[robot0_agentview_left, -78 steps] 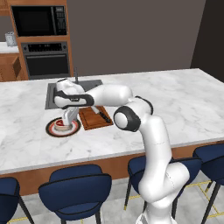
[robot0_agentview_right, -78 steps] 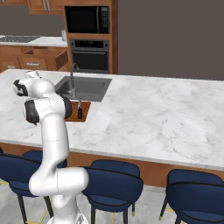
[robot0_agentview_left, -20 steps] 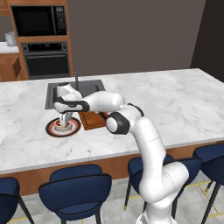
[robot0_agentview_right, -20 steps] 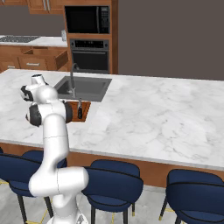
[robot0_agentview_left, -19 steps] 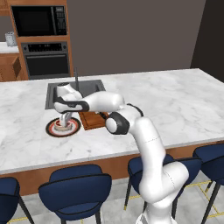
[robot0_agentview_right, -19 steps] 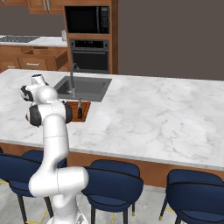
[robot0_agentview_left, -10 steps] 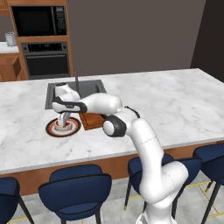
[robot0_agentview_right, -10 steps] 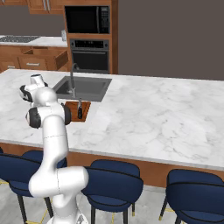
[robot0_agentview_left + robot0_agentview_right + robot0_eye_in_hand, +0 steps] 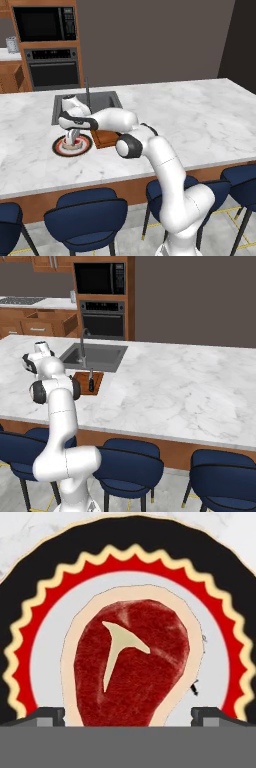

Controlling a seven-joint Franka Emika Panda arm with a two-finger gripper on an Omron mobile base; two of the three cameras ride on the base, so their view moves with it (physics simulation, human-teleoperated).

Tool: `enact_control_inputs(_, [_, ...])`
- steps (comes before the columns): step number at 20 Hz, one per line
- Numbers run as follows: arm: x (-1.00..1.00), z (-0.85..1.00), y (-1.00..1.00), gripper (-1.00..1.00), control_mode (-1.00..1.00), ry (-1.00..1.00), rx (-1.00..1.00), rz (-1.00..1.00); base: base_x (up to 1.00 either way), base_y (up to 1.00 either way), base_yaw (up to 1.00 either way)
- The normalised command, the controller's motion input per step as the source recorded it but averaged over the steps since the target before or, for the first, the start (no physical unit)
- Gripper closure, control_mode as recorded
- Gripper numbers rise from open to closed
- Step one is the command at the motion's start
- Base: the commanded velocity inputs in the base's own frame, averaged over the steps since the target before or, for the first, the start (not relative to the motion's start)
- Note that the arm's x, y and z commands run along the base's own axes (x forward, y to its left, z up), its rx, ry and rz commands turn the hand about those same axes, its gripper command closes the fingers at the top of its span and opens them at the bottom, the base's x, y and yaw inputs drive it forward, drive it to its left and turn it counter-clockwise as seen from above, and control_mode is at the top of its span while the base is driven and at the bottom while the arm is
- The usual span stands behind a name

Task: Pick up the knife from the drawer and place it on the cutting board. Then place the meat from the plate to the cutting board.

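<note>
One steak (image 9: pixel 131 664) lay flat at the white centre of the plate (image 9: pixel 60 577), directly beneath the claw (image 9: pixel 128 714), whose tips stood wide apart on either side of it, apparently lined up for a grasp. The right base view added what the hand view lacked: the knife (image 9: pixel 91 380) resting on the cutting board (image 9: pixel 98 378) beside the claw, on the marble table (image 9: pixel 165 386).

A long white marble island counter (image 9: pixel 200 112) carries everything (its dark sink (image 9: pixel 97 356) is sunk into the top). Directly on it lie the round plate (image 9: pixel 59 148) and, just beside it, the wooden cutting board (image 9: pixel 82 382).
</note>
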Motion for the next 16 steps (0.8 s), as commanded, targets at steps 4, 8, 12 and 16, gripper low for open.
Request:
enact_control_inputs(4, [0.0, -0.2, 0.0, -1.0, -1.0, 0.0, 0.0, 0.0, 0.0, 0.0, 0.0])
enact_control_inputs(8, [0.0, -0.22, 0.0, -1.0, -1.0, 0.0, 0.0, 0.0, 0.0, 0.0, 0.0])
enact_control_inputs(12, [0.0, -0.27, 0.0, -1.0, -1.0, 0.0, 0.0, 0.0, 0.0, 0.0, 0.0])
enact_control_inputs(16, [-0.02, -0.3, 0.0, -1.0, -1.0, 0.0, 0.0, 0.0, 0.0, 0.0, 0.0])
